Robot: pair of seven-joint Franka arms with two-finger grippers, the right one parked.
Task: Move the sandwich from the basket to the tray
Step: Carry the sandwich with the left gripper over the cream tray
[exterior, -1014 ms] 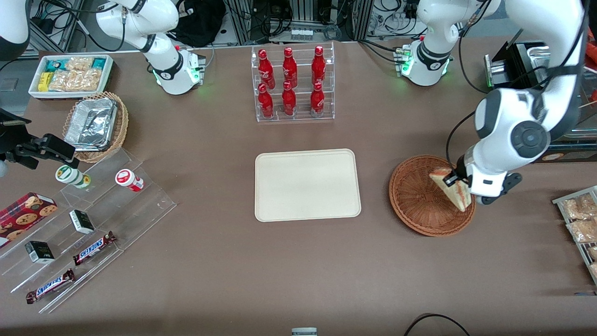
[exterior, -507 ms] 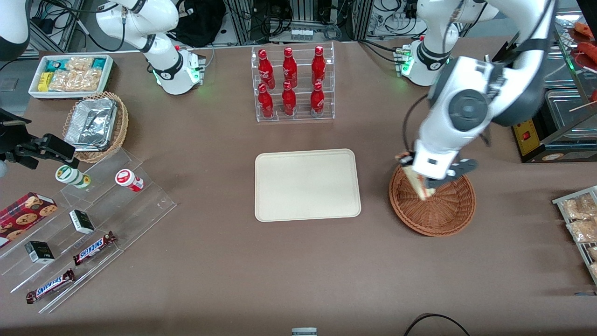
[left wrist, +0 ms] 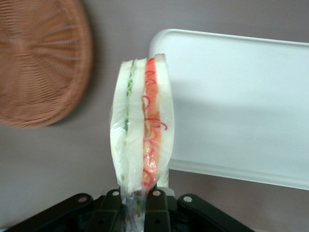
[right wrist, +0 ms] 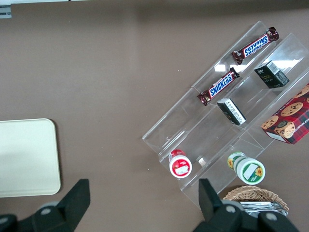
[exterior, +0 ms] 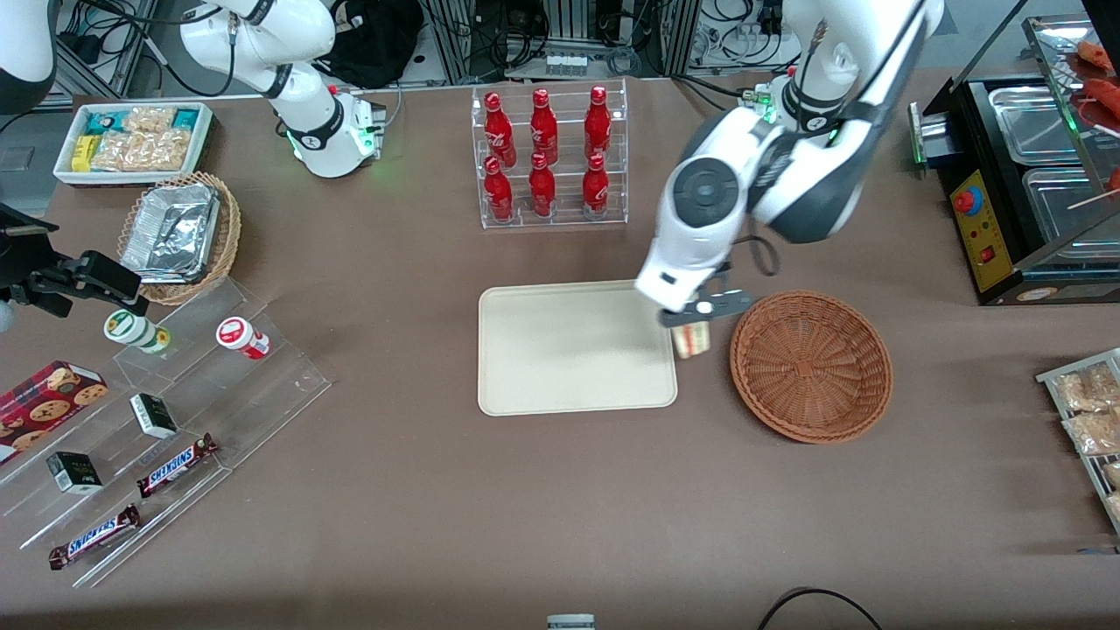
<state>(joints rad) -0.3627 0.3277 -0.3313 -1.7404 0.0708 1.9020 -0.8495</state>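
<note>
Claw (exterior: 691,337) with sandwich (exterior: 690,339) hangs above open tray (exterior: 560,350).

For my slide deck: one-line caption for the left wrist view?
Gripper shut on wrapped sandwich, carried between basket and tray.

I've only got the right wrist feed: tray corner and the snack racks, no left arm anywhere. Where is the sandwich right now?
Observer: The gripper is shut on the sandwich, which hangs in the air between the basket and the tray.
Operator: Over the tray yet?
Observer: Only just. In the front view it hangs at the tray's edge nearest the basket, not over the middle.
Operator: Anything left in the basket?
Observer: No, only bare wicker shows in the front view.
Operator: How is it gripped?
Observer: In the left wrist view the fingers pinch one end of the wrapped wedge, the red and green filling edge facing the camera.
</note>
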